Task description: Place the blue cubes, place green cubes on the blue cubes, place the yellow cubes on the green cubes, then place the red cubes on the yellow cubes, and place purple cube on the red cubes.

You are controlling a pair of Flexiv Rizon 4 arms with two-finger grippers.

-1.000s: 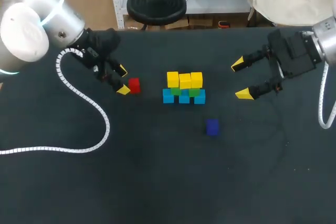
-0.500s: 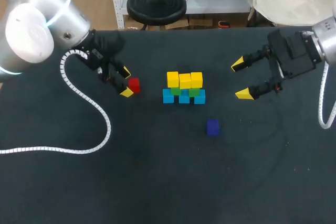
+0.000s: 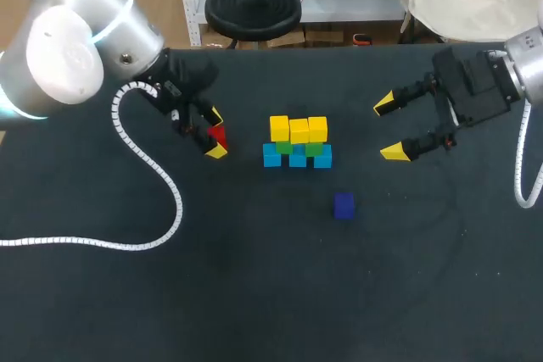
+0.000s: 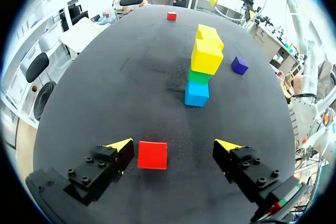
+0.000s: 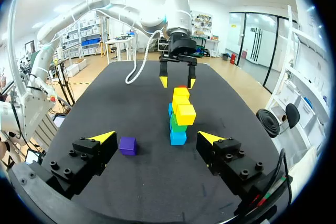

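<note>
**Q:** Left of the stack (image 3: 297, 143): status?

**A:** Found there: red cube (image 4: 152, 155) on the table (image 3: 254, 294), between the spread fingers of the left gripper (image 4: 173, 148). Wide open, nothing clamped. Off-centre: just beside one finger, well apart from the other.

**Q:** Risk in closing like that?

**A:** Likely a sideways shove before any squeeze. Possibly a twist and a corner grip, then a slip on the lift. Worth centring first.

**Q:** And at the stack itself?

**A:** Blue at the bottom, green above, yellow on top; no red up there yet. Yellow layer looking a little staggered. A hard landing or an off-square release apt to knock yellow off, or topple the lot.

**Q:** Right of the stack?

**A:** Purple cube (image 3: 343, 204) lying near, on the robot's side of it, touching nothing. Further right, right gripper (image 3: 388, 128), also spread wide and empty, well apart from the stack. Second red cube (image 4: 171, 16) well beyond the stack, seen from the left wrist only. Danger of crowding with both arms over the stack at once.
</note>
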